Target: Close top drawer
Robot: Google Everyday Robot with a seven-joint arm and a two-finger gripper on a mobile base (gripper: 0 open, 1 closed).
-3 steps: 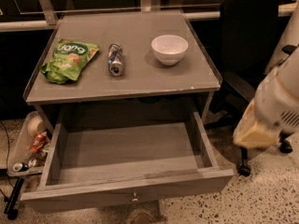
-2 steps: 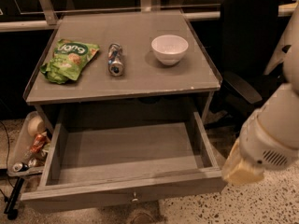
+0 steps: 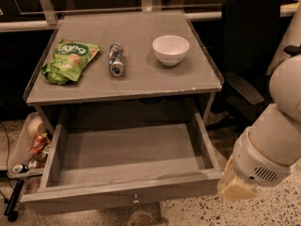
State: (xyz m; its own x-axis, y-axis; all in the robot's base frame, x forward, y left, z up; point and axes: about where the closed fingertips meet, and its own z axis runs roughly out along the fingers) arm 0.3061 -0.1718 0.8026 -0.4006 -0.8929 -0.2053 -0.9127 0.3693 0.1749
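The top drawer (image 3: 127, 154) is a wide grey wooden box pulled far out from under the table top, and it is empty inside. Its front panel (image 3: 94, 202) runs along the bottom of the view, with a small round metal knob (image 3: 135, 201) at the centre. My gripper (image 3: 235, 185) shows as a yellowish tip at the end of the white arm (image 3: 275, 140), low at the right. It sits just beside the drawer's front right corner, at about the height of the front panel.
On the grey table top (image 3: 188, 79) lie a green snack bag (image 3: 69, 60), a can on its side (image 3: 115, 59) and a white bowl (image 3: 170, 49). A black chair (image 3: 249, 36) stands at the right. A tray of items (image 3: 28, 147) hangs at the left.
My arm has swung down and to the left, from beside the table's right side to the drawer's front right corner. The drawer has not moved.
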